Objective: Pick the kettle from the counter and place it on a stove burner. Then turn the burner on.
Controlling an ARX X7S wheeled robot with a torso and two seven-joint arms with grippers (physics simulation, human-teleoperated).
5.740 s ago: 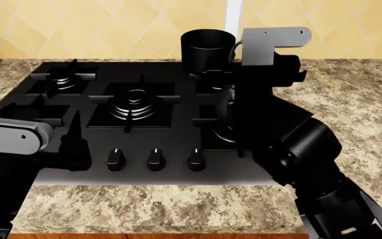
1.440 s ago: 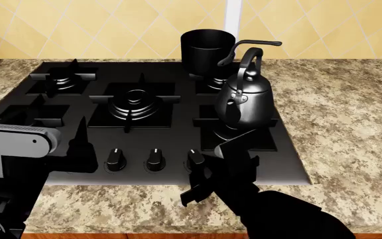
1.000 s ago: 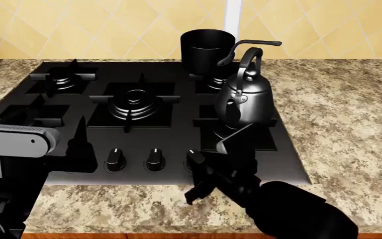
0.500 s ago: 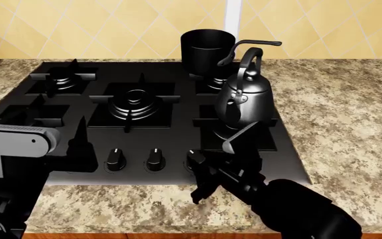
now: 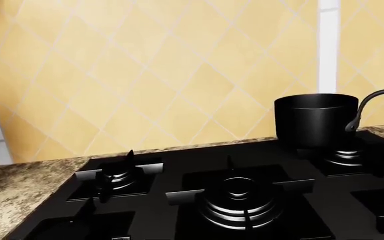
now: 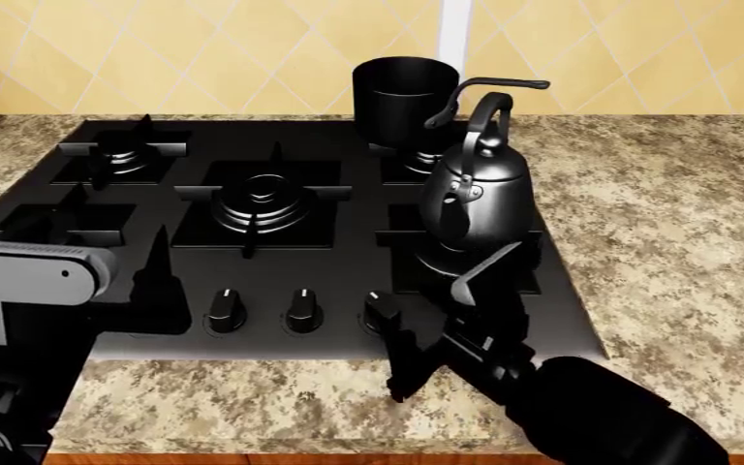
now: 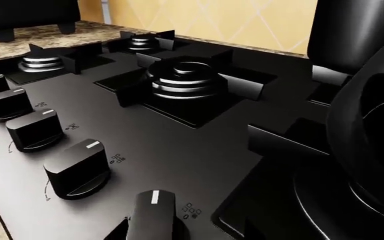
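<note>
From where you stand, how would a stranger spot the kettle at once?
Find the black cooktop set in the granite counter. On its front right burner sits the kettle, in front of a straight-sided saucepan; only the kettle is round-bellied with an arched handle.

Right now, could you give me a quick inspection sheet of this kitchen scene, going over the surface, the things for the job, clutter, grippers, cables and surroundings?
Surface: speckled granite counter around a black cooktop with a row of knobs.
Job's things: kettle stands upright on the front right burner, off the counter; no flame seen.
Clutter: black saucepan on the back right burner, behind the kettle.
Grippers: right gripper open, by the rightmost knob, holding nothing; left gripper at the cooktop's front left, state unclear.
Cables: nothing seen.
Surroundings: yellow diamond-tiled wall behind the counter.
</note>
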